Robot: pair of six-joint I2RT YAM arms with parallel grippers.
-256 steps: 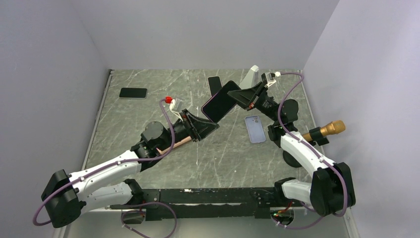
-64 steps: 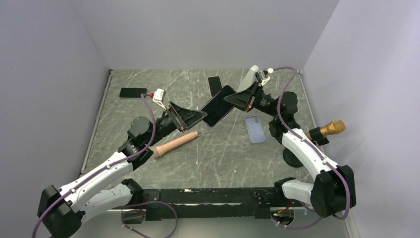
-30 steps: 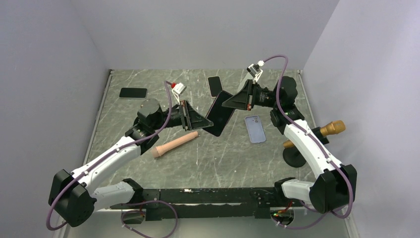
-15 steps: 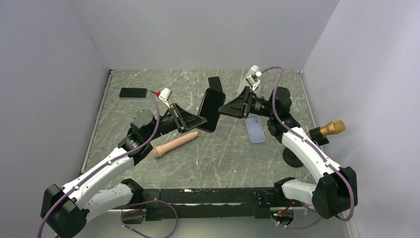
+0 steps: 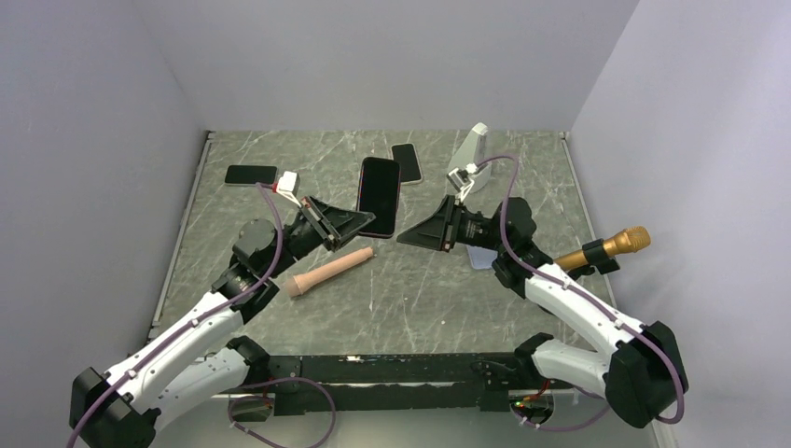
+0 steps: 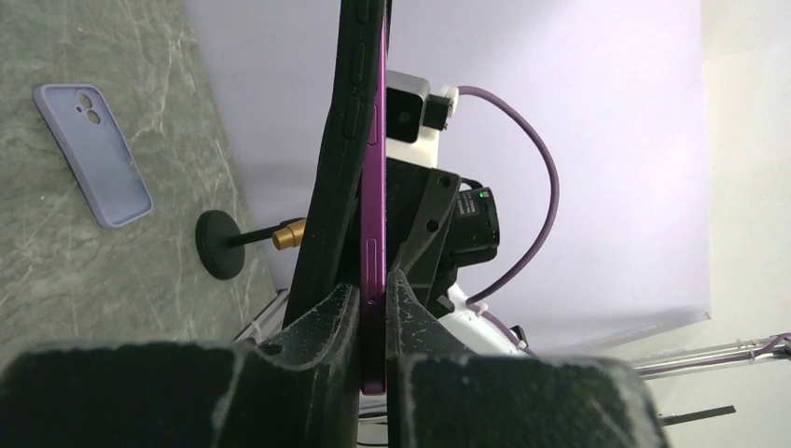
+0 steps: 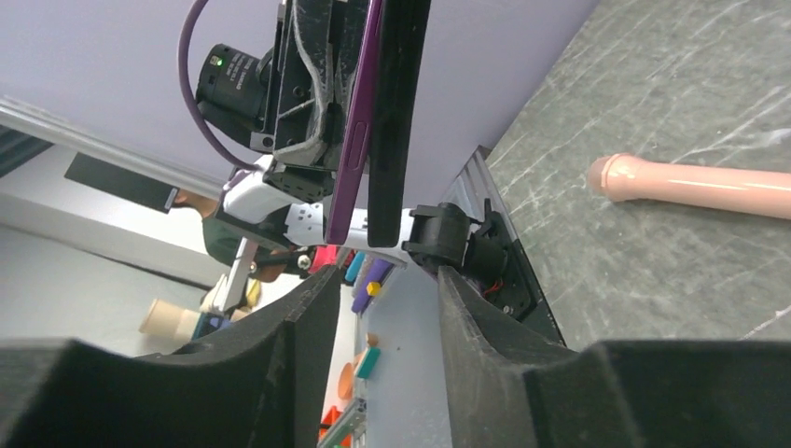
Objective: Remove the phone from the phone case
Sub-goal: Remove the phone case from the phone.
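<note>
My left gripper (image 5: 362,220) is shut on the lower end of a purple phone (image 5: 379,194) and holds it upright above the table's middle. In the left wrist view the fingers (image 6: 328,322) clamp the phone's purple edge (image 6: 375,243). A black case (image 6: 340,140) lies along the phone's left side and stands slightly off it. My right gripper (image 5: 405,239) is open and empty, a short way right of the phone and apart from it. The right wrist view shows the purple phone (image 7: 357,140) and the black case (image 7: 399,121) side by side beyond its open gripper (image 7: 378,308).
A pink cylinder (image 5: 331,271) lies on the table under the phone. A black phone (image 5: 251,175) lies at the far left, another phone (image 5: 407,162) and a white stand (image 5: 469,149) at the back. A lilac case (image 6: 93,154) and a gold microphone (image 5: 611,247) are on the right.
My right gripper has let go of the phone and drawn back towards the near side. My left gripper has carried the phone left and turned it more upright.
</note>
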